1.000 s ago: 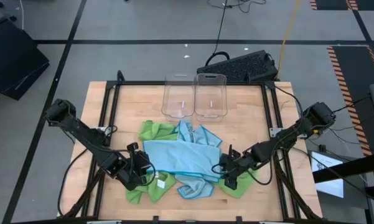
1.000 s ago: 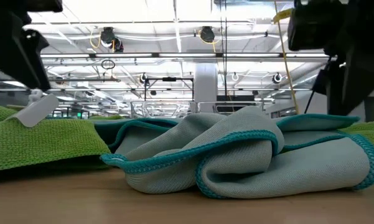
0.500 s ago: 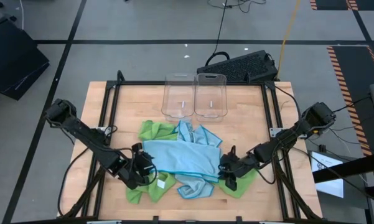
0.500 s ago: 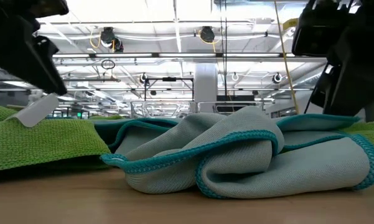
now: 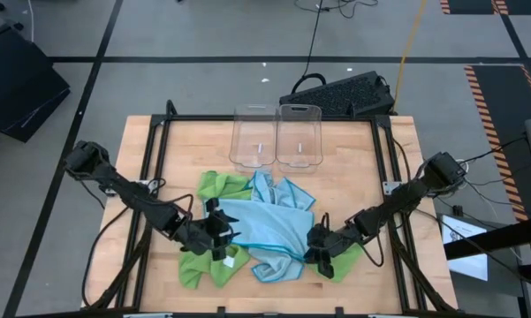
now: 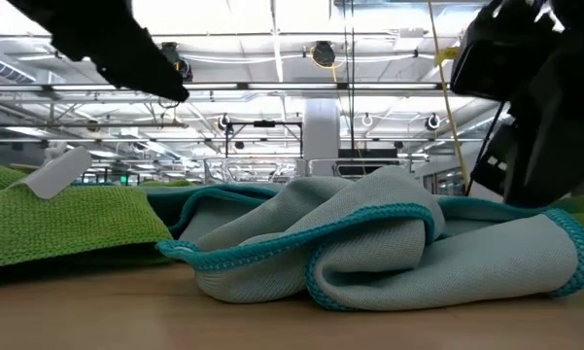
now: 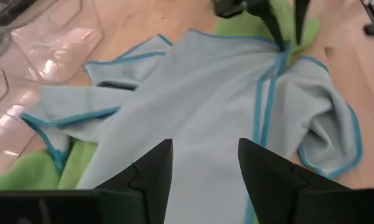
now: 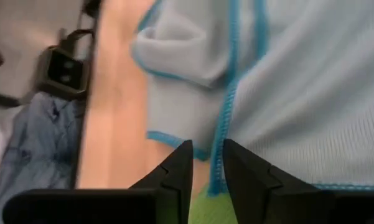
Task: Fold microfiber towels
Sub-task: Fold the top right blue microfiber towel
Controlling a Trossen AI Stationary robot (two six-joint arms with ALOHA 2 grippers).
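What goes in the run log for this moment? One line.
left pincer: open over flat light blue microfiber towel | right pincer: closing at that towel's teal-stitched edge | fold: not yet done

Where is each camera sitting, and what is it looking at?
High: above, straight down on the table, both arms, the blue towel.
Low: at tabletop height, facing blue and green towel; arms hang overhead.
Left wrist: over the blue towel, own fingers apart.
Right wrist: at its hem, fingers close together.
All four share the blue towel.
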